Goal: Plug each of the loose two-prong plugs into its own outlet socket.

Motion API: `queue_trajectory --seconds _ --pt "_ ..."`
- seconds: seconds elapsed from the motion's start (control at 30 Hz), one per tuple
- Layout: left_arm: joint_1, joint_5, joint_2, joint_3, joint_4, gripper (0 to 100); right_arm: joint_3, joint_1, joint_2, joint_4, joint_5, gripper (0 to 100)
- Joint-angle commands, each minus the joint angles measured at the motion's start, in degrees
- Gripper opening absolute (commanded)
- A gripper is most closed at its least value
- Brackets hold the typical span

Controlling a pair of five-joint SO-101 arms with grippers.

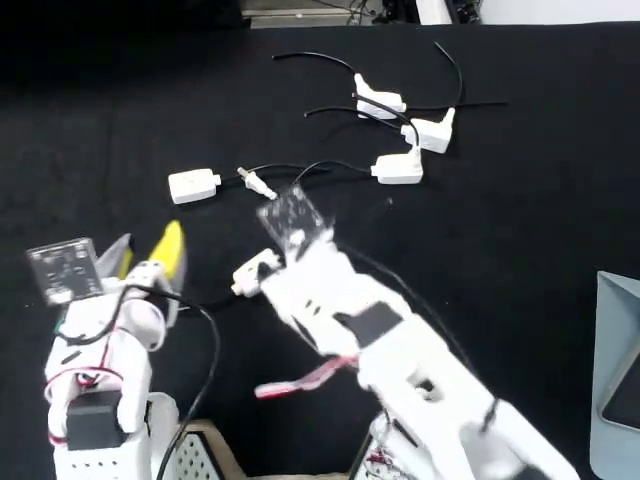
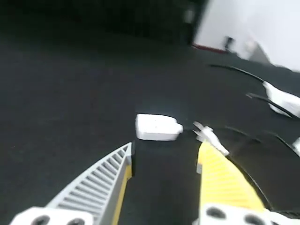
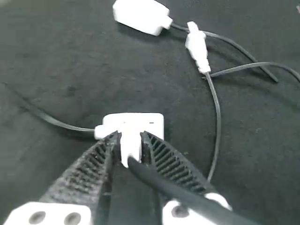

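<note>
A white two-prong plug (image 3: 130, 149) sits just below centre in my right wrist view, clamped between the black fingers of my right gripper (image 3: 130, 140). Its front end is against a white socket (image 3: 133, 123). I cannot tell whether the prongs are fully home. I judge this to be the seating step: the next move calls for a straight push along the prongs, then letting go without dragging the cable. Toward the upper left of the overhead frame a loose plug (image 1: 258, 183) lies just beside a free socket (image 1: 193, 185), tip toward it but apart, so that pair is not yet done. My left gripper (image 2: 166, 151), at the lower left of the overhead frame, has its grey and yellow fingers spread wide with nothing between them, aimed at that free socket. At the upper right, three joined pairs (image 1: 398, 168) with black leads look already mated. Everything rests on a black cloth (image 1: 520, 220). A grey bin (image 1: 615, 370) stands at the right edge, a perforated board (image 1: 195, 455) at the bottom, and a white wall (image 2: 253, 23) shows beyond the table.
</note>
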Motion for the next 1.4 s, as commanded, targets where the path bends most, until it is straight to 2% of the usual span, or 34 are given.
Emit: queue_trajectory --seconds 0.0,0.17,0.8,1.0,1.37 --pt "-5.49 2.37 -0.35 -2.77 0.26 23 -9.19 4.13 12.88 -3.25 -0.53 1.1" --pt "-6.73 2.37 -0.35 -3.03 0.26 23 -13.05 4.31 19.82 -3.25 -0.53 1.1" --pt "-6.73 2.2 -0.35 -3.12 0.26 23 -14.29 3.34 20.79 -3.6 -0.62 1.1" --pt "-6.73 2.11 -0.35 -3.12 0.26 23 -17.8 2.64 26.77 -2.9 -2.2 1.1" --pt "-6.73 2.02 -0.35 -3.12 0.26 23 -19.91 0.79 24.57 4.84 -3.25 1.1"
